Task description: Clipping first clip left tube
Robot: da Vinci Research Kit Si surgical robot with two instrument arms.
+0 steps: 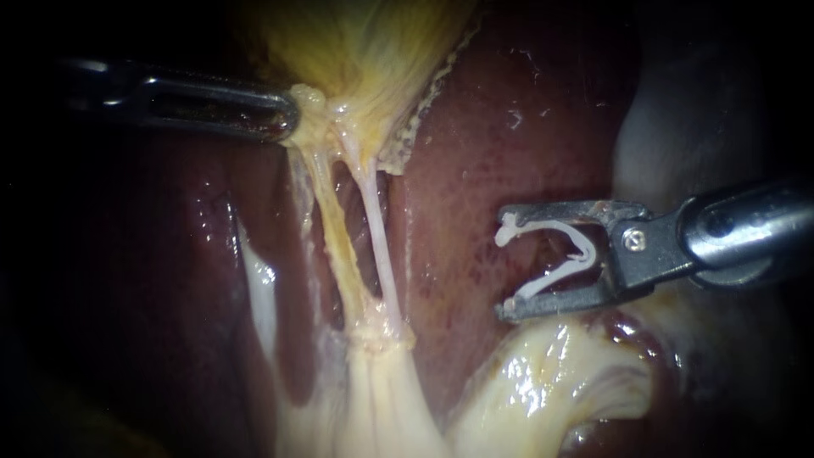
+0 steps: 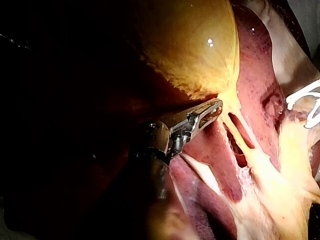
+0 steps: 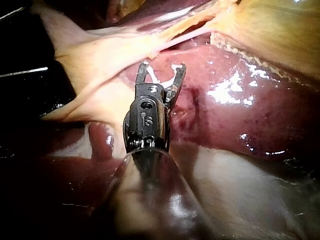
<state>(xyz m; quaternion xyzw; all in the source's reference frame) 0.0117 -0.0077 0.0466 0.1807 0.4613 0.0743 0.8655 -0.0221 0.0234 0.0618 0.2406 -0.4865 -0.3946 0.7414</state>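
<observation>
Two thin tubes run down from the neck of the yellow gallbladder [image 1: 373, 42]: the yellowish left tube [image 1: 335, 233] and the whiter right tube [image 1: 379, 246]. My left instrument [image 1: 288, 114] is shut on the gallbladder's neck, holding the tubes taut; the left wrist view shows the same grip [image 2: 212, 111]. My right instrument [image 1: 502, 263] is right of both tubes, apart from them, over the liver [image 1: 483, 144]. Its jaws stand wide with a white open clip [image 1: 560, 254] seated between them, touching both. In the right wrist view the clip [image 3: 159, 77] points toward the tubes [image 3: 185, 32].
Pale fatty tissue [image 1: 543, 382] bulges just below the right instrument's lower jaw. The two tubes merge into a pale stalk [image 1: 381, 373] lower down. A dark gap of liver bed [image 1: 356, 212] shows between the tubes.
</observation>
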